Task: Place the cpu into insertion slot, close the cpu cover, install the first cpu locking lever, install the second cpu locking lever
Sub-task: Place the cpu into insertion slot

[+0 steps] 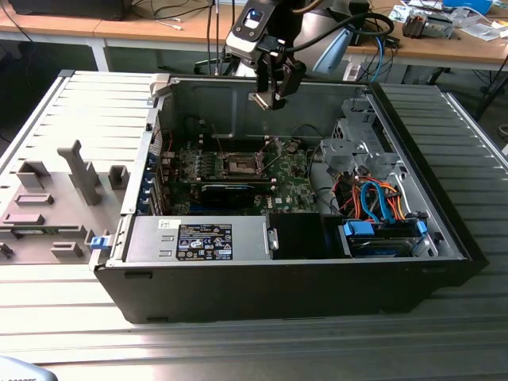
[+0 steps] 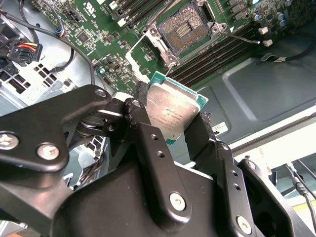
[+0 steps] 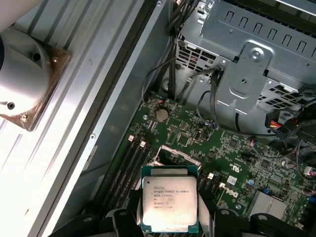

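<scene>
Now you're on step one: your pincer (image 1: 272, 97), clamped on the chip (image 3: 169, 202), hangs upper-middle in the exterior view, above the socket (image 1: 240, 164); seating likely calls for square alignment.

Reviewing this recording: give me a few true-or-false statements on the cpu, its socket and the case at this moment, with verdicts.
1. The gripper is shut on the cpu. True.
2. The cpu rests in the insertion slot. False: it is held in the air above the motherboard, and the insertion slot is empty.
3. A cover plate is closed over the slot. False: the slot's dark centre lies exposed in the second wrist view.
4. The computer case lies with its open side up. True.
5. Orange and blue cables sit inside the case, toward the exterior view's right. True.
</scene>
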Controlling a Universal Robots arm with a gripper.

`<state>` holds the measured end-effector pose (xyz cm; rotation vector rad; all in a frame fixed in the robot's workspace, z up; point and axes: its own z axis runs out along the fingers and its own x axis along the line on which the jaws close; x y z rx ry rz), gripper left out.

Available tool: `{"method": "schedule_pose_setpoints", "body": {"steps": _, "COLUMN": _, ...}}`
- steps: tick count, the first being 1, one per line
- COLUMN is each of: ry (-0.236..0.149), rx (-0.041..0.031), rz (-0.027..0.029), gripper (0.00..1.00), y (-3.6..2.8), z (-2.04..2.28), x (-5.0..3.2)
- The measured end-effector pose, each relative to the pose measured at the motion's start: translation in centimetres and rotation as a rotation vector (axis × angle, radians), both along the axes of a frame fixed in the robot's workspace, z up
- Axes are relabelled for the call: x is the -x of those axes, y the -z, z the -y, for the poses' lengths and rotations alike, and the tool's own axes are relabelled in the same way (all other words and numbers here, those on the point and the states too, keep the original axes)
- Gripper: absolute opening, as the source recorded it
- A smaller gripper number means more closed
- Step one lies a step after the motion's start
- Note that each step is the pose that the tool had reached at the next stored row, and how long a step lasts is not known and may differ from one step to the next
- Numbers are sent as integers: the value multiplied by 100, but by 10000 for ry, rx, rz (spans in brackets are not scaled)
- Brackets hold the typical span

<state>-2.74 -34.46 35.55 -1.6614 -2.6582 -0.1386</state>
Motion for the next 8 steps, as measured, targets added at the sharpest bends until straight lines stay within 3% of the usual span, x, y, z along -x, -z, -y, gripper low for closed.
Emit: {"method": "schedule_pose_setpoints", "body": {"steps": 8, "ry": 64, "rx": 1, "rz": 0, "gripper": 55, "y": 0, "z": 0, "x": 0}}
